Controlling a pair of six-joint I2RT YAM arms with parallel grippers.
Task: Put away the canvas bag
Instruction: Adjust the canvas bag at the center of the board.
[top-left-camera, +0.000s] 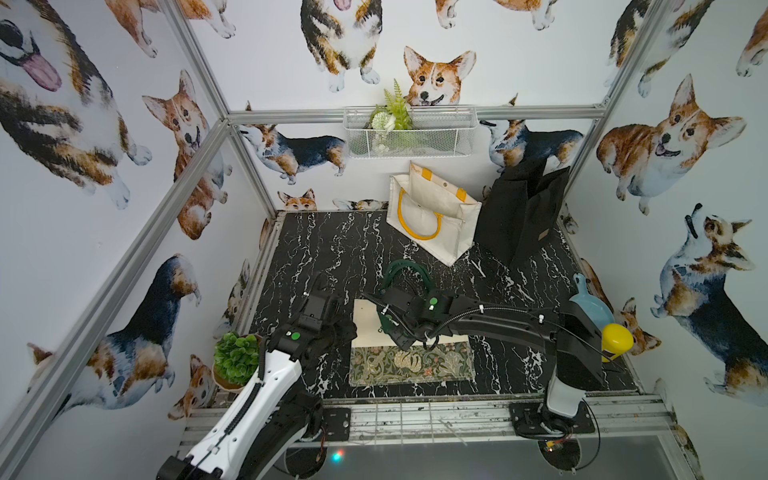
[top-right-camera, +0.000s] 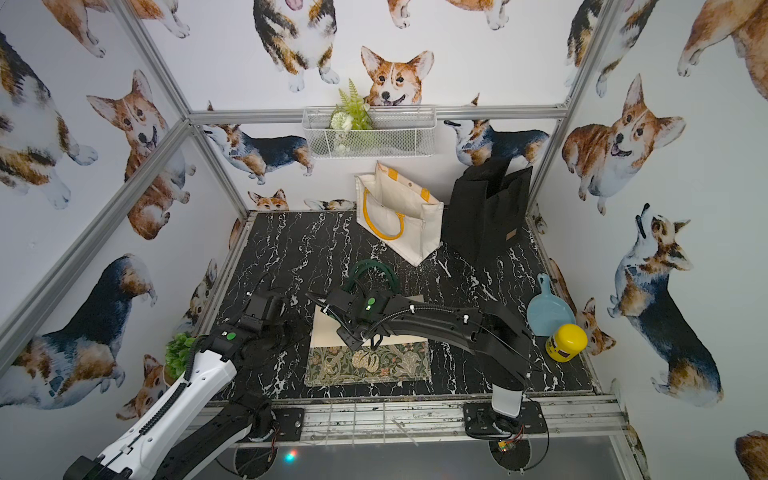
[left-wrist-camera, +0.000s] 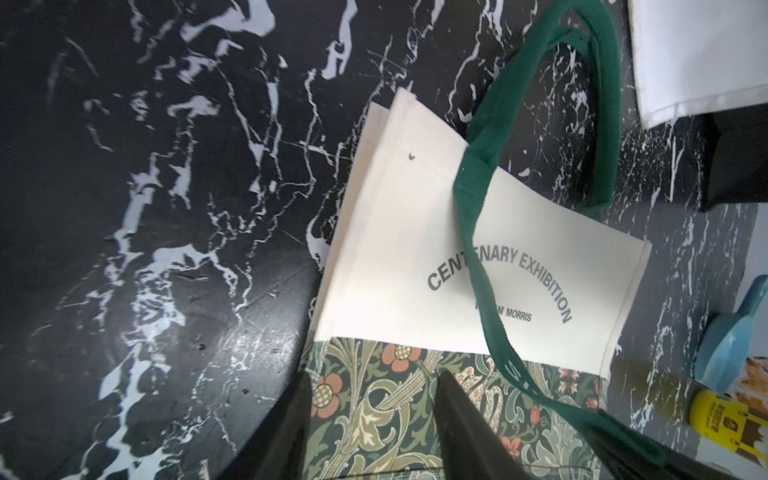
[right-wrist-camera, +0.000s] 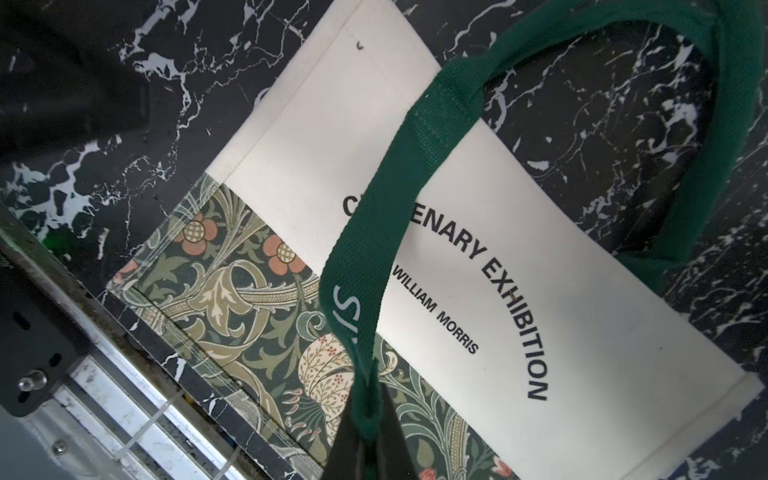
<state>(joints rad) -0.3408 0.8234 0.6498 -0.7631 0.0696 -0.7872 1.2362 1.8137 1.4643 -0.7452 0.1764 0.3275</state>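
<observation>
The canvas bag (top-left-camera: 365, 324) lies flat on the black marble tabletop (top-left-camera: 311, 249), toward 6 o'clock of the table's middle. Its floral band (top-left-camera: 411, 361) faces 6 o'clock and its mouth faces 12, so the mouth-to-bottom axis runs 12 to 6 and the wide side runs 9 to 3. The right gripper (right-wrist-camera: 365, 424) is pinched tight on one green handle strap (right-wrist-camera: 374, 249). That strap runs from the mouth back over the printed face to a spot above the floral band, so the grip sits toward 6 o'clock of the strap's root. The second handle loop (top-left-camera: 405, 270) lies on the marble beyond the mouth at 12. The left gripper (left-wrist-camera: 376, 378) hovers over the bag's 9 o'clock edge, jaws partly apart and holding nothing. The right arm is plainly the one in charge. Lifting from here would likely swing the mouth up first and leave the floral bottom hanging. A standing white tote (top-left-camera: 432, 216) and a black bag (top-left-camera: 519, 216) wait at 12 to 1 o'clock, well apart from the bag. Which of them is the target cannot be told.
</observation>
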